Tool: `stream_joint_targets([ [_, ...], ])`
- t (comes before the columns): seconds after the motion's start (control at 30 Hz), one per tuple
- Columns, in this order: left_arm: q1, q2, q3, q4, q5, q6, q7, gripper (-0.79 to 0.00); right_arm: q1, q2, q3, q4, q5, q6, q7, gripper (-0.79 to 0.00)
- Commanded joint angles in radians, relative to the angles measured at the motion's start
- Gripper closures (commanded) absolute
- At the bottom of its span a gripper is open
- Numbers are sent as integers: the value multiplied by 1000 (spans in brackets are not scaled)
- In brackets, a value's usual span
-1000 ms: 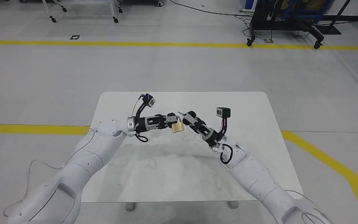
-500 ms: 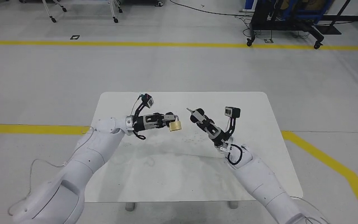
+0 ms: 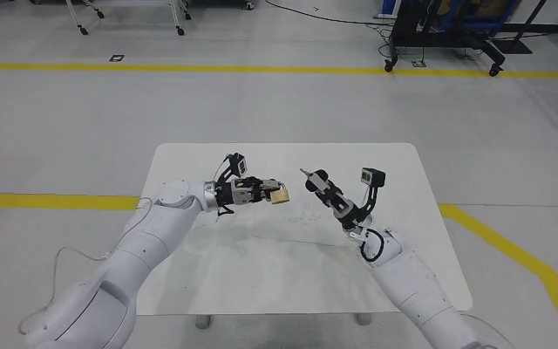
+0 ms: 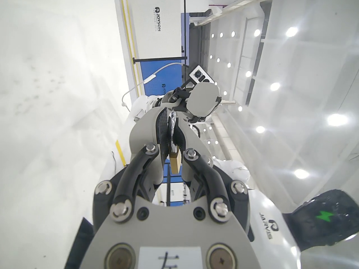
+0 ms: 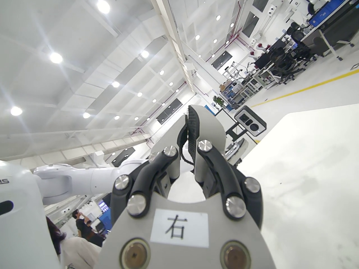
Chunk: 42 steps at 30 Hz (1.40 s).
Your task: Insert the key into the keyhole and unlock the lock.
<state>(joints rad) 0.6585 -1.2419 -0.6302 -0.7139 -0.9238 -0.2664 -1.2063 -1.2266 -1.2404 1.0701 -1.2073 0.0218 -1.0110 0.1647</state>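
**user1:** so where's the lock at?

**user2:** the left gripper (image 3: 264, 188) has its fingers clamped tight on the brass lock (image 3: 279, 196) and holds it up over the middle of the white table (image 3: 392, 161). The right gripper (image 3: 314, 181) is pinched closed on the key (image 3: 304, 173), blade poking out toward the lock. The two are near each other but apart, with a clear gap between them.

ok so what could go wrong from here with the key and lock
The key pokes from the tips of the right fingers, so it may twist or slip on contact. The left fingers pinch the lock in mid-air, apart from the key; a misaligned push could swing it loose.
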Motion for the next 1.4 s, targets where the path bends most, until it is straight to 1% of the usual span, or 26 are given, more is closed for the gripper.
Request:
stream_joint_targets([
  [0.0,-9,-18,7,23,-20,46,-8,0,-51,11,69,-57,-137,20,-52,0],
  [0.1,-24,-43,16,61,-42,84,-31,0,-136,23,156,-169,-327,80,-136,0],
  [0.2,-47,-69,31,100,-30,89,-42,0,-220,31,207,-281,-466,156,-171,0],
  [0.3,-58,-94,39,134,-32,54,-80,0,-220,31,207,-281,-466,156,-171,0],
  [0.33,-58,-97,39,138,-34,50,-87,0,-220,31,207,-281,-466,156,-171,0],
  [0.57,-58,-97,39,138,-34,50,-87,0,-218,31,210,-281,-478,165,-169,0],
  [0.6,-58,-97,39,138,-34,50,-87,0,-203,32,222,-296,-555,201,-173,0],
  [0.63,-58,-97,39,138,-34,50,-87,0,-194,32,229,-320,-666,244,-197,0],
  [0.67,-54,-96,38,138,-34,52,-78,0,-193,30,217,-347,-760,255,-227,0],
  [0.7,-46,-95,32,134,-32,59,-47,0,-188,29,205,-360,-831,242,-253,0],
  [0.8,-29,-86,8,116,-35,97,-19,0,-164,36,206,-425,-1177,271,-311,0],
  [0.83,-26,-83,3,110,-28,110,-12,0,-162,40,198,-447,-1286,254,-330,0],
  [0.87,-23,-80,-2,103,-23,127,-6,0,-156,45,201,-467,-1406,265,-342,0],
  [0.9,-20,-79,-6,97,-19,145,3,0,-163,49,204,-487,-1510,306,-367,0],
  [1.0,-15,-77,-15,76,-2,190,35,0,-190,64,204,-537,-1724,330,-493,0],
  [1.07,-10,-76,-22,66,3,212,49,0,-211,76,214,-572,-1872,372,-546,0],
  [1.17,-4,-76,-30,59,13,245,61,0,-249,91,217,-623,-2088,463,-566,0],
  [1.23,-2,-75,-38,58,16,260,69,0,-271,99,213,-644,-2195,512,-583,0],
  [1.37,4,-74,-54,54,25,275,76,0,-307,109,192,-678,-2384,596,-544,0],
])
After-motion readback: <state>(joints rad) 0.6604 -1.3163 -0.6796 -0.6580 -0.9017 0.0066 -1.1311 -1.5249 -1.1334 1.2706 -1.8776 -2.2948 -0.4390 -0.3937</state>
